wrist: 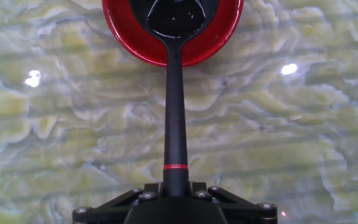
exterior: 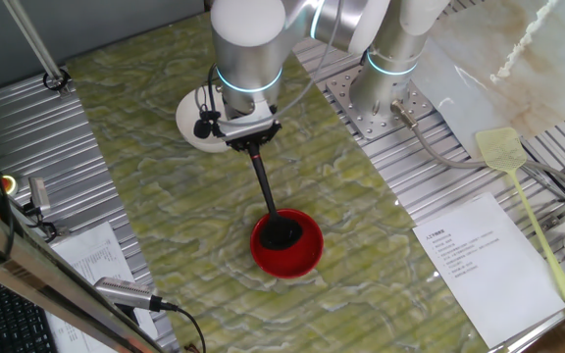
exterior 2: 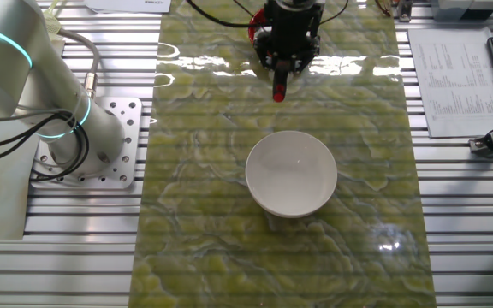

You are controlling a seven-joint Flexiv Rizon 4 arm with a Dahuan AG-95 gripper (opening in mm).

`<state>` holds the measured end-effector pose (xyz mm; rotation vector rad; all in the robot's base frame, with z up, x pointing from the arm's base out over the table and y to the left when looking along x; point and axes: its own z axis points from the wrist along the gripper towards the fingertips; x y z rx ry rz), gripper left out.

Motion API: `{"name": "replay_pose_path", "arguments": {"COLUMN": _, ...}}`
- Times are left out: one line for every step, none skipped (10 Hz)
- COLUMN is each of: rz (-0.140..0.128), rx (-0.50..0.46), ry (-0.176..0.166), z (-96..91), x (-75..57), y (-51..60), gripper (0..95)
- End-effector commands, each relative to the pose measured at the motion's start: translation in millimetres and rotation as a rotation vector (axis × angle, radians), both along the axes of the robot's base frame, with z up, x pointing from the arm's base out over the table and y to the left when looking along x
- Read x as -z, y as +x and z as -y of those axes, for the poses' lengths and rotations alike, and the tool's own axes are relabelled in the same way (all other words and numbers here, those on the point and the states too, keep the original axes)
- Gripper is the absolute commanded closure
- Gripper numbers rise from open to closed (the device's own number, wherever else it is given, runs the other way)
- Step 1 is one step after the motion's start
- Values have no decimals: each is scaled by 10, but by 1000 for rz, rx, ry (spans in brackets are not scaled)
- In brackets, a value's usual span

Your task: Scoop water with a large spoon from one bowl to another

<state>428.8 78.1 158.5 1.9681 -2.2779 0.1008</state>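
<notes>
My gripper [exterior: 253, 140] is shut on the handle of the black ladle [exterior: 264, 186], which slants down from it. The ladle's round scoop [exterior: 282, 233] sits inside the red bowl [exterior: 302, 257]. In the hand view the handle [wrist: 174, 112] runs straight up from the gripper [wrist: 174, 190] to the scoop [wrist: 174, 18] in the red bowl [wrist: 219, 43]; a faint sheen in the scoop looks like water. The white bowl [exterior: 191, 125] is partly hidden behind the arm; in the other fixed view it [exterior 2: 291, 174] stands in the open, apart from the gripper [exterior 2: 280, 79].
Bowls stand on a green marbled mat [exterior: 184, 245]. The arm's base plate [exterior: 381, 108] is at the back. A yellow fly swatter [exterior: 523, 196] and a paper sheet [exterior: 479, 265] lie to the right. A cable and paper [exterior: 96, 265] lie at the left.
</notes>
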Motion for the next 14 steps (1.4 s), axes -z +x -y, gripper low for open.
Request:
{"name": "replay_pose_path", "arguments": {"rz": -9, "rx": 0, "ry": 0, "z": -6, "x": -26, "y": 8, "gripper": 950}}
{"name": "replay_pose_path", "arguments": {"rz": -18, "rx": 1, "ry": -1, "z": -18, "x": -52, "y": 18, "gripper": 950}}
{"name": "replay_pose_path", "arguments": {"rz": -20, "rx": 2, "ry": -2, "z": -24, "x": -66, "y": 22, "gripper": 950}}
{"name": "replay_pose_path", "arguments": {"rz": -20, "rx": 6, "ry": -4, "z": -26, "x": -79, "y": 22, "gripper": 950}}
{"name": "replay_pose_path", "arguments": {"rz": -20, "rx": 10, "ry": -4, "z": -28, "x": -92, "y": 21, "gripper": 950}}
{"name": "replay_pose_path", "arguments": {"rz": -19, "rx": 12, "ry": -7, "z": -34, "x": -117, "y": 23, "gripper": 950}}
{"name": "replay_pose_path", "arguments": {"rz": -18, "rx": 14, "ry": -9, "z": -45, "x": -158, "y": 28, "gripper": 950}}
{"name": "replay_pose_path", "arguments": {"rz": -18, "rx": 16, "ry": -10, "z": -56, "x": -188, "y": 32, "gripper": 950}}
{"name": "replay_pose_path", "arguments": {"rz": -18, "rx": 18, "ry": -11, "z": -67, "x": -216, "y": 38, "gripper": 950}}
{"name": "replay_pose_path", "arguments": {"rz": -18, "rx": 16, "ry": -14, "z": -84, "x": -250, "y": 49, "gripper": 950}}
{"name": "replay_pose_path", "arguments": {"rz": -17, "rx": 18, "ry": -17, "z": -95, "x": -270, "y": 55, "gripper": 950}}
{"name": "replay_pose_path", "arguments": {"rz": -16, "rx": 18, "ry": -19, "z": -102, "x": -282, "y": 59, "gripper": 950}}
{"name": "replay_pose_path", "arguments": {"rz": -9, "rx": 16, "ry": -21, "z": -108, "x": -293, "y": 63, "gripper": 950}}
{"name": "replay_pose_path", "arguments": {"rz": -3, "rx": 15, "ry": -21, "z": -112, "x": -300, "y": 63, "gripper": 950}}
